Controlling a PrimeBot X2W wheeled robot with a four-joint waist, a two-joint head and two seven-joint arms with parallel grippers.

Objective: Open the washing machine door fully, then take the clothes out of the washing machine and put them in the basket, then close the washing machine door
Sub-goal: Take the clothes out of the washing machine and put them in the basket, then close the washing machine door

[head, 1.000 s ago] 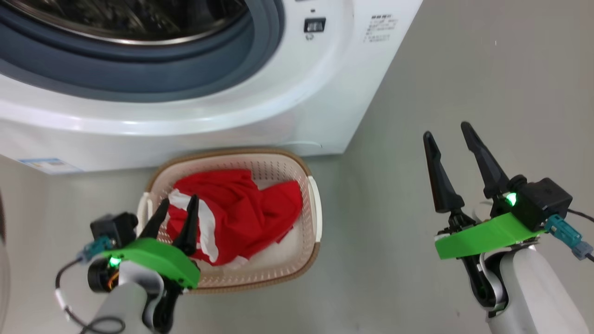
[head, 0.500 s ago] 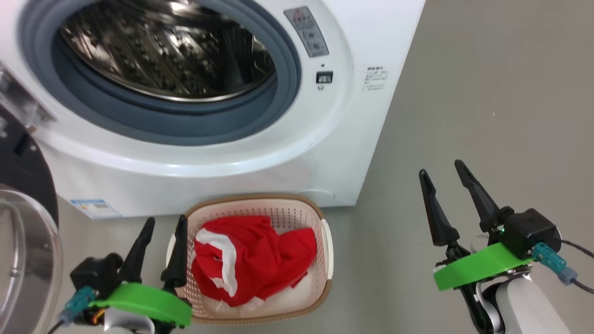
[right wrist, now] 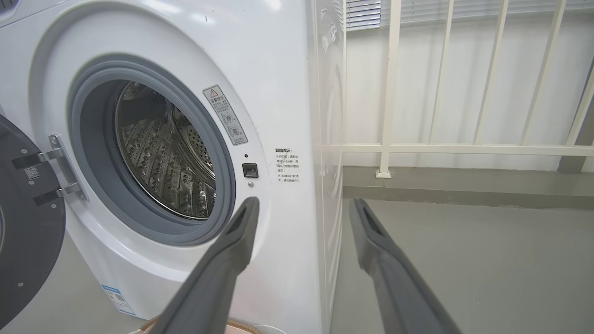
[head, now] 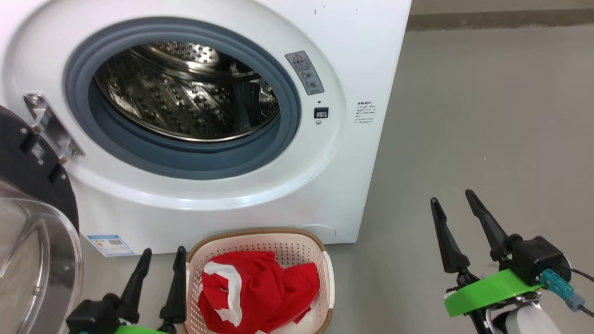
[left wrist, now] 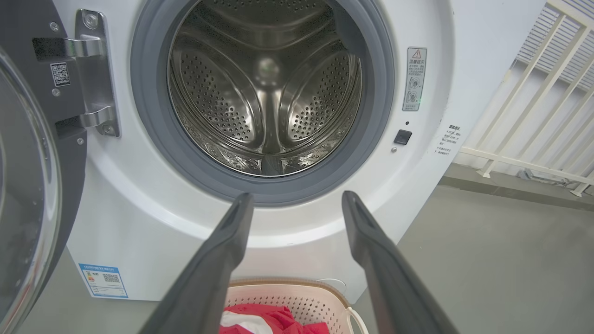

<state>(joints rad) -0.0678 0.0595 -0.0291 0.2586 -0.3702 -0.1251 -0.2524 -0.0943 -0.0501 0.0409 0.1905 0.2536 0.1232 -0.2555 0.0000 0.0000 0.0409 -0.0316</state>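
Grey floor (head: 464, 116): basket (head: 260, 232) with clothes (head: 264, 292) sits just beside the wide-spread, empty left pincer (head: 164, 250).

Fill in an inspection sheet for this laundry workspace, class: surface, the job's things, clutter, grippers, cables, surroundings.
Surface: smooth grey floor.
Job's things: big white front-loading washing machine, no garments visible in its perforated steel drum; round black-rimmed glass door swung open to the left; bright red-and-white fabric clothes lying in the small cream perforated plastic basket, which stands on the floor before the machine.
Clutter: nothing seen.
Grippers: left gripper with fingers open, holding nothing, beside the basket; right gripper with fingers open, empty, over bare floor.
Cables: black cable with a teal connector at the right wrist.
Surroundings: white barred railing beyond the machine's side.
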